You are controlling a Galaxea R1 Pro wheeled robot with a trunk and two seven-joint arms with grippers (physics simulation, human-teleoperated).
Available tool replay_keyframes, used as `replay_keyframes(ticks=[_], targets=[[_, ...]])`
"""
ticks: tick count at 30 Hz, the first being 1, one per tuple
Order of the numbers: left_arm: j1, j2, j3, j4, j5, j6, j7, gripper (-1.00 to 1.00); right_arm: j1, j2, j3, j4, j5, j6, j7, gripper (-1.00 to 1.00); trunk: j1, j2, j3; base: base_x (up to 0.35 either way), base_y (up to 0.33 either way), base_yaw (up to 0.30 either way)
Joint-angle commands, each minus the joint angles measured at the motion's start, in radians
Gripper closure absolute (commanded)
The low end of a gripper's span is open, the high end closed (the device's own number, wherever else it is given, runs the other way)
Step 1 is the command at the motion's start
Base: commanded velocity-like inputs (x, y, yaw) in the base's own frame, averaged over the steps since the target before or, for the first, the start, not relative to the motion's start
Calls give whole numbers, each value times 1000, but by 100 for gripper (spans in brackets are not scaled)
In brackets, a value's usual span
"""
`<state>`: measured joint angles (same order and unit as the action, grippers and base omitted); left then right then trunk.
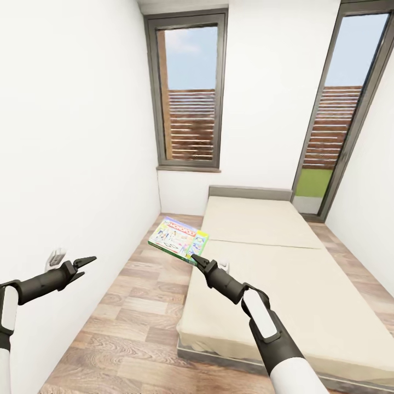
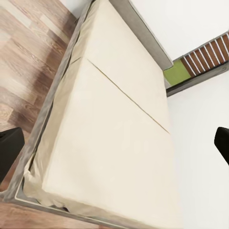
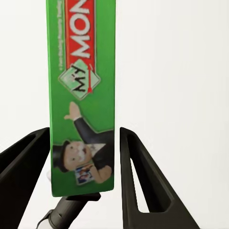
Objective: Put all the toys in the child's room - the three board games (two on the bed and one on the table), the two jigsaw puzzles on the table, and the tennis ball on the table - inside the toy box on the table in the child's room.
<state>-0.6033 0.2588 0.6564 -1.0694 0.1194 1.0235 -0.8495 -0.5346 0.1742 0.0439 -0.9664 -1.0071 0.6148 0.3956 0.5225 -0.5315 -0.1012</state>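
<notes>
We pinch the board game (image 1: 178, 238) by one edge in our right pincer (image 1: 198, 259), clear of the bed (image 1: 284, 273) for carrying, while our left pincer (image 1: 85, 261) hangs spread and empty.

- A bed (image 1: 284, 273) with a bare beige mattress fills the lower right of the frame; a seam crosses the mattress.
- A grey headboard (image 1: 250, 192) stands against the far white wall.
- Wood-plank floor (image 1: 131, 306) runs along the lower left.
- A tall window (image 1: 190, 93) sits at upper centre.
- A glass door (image 1: 334, 131) is at upper right, with a slatted fence (image 1: 190, 125) outside.
</notes>
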Motion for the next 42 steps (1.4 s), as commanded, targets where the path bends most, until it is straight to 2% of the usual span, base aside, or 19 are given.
replay_keyframes(ticks=[1, 19, 42], targets=[[-1, 0, 1, 0, 3, 7, 0, -100, -1, 0, -1, 0, -4, 5, 0, 100, -3, 6, 1, -4, -3, 40], [-1, -1, 0, 0, 0, 7, 1, -100, -1, 0, -1, 0, -4, 5, 0, 100, -72, 132, 58, 0, 0, 5], [-1, -3, -2, 15, 1, 6, 0, -100, -1, 0, -1, 2, -6, 5, 0, 100, -72, 132, 58, 0, 0, 0]])
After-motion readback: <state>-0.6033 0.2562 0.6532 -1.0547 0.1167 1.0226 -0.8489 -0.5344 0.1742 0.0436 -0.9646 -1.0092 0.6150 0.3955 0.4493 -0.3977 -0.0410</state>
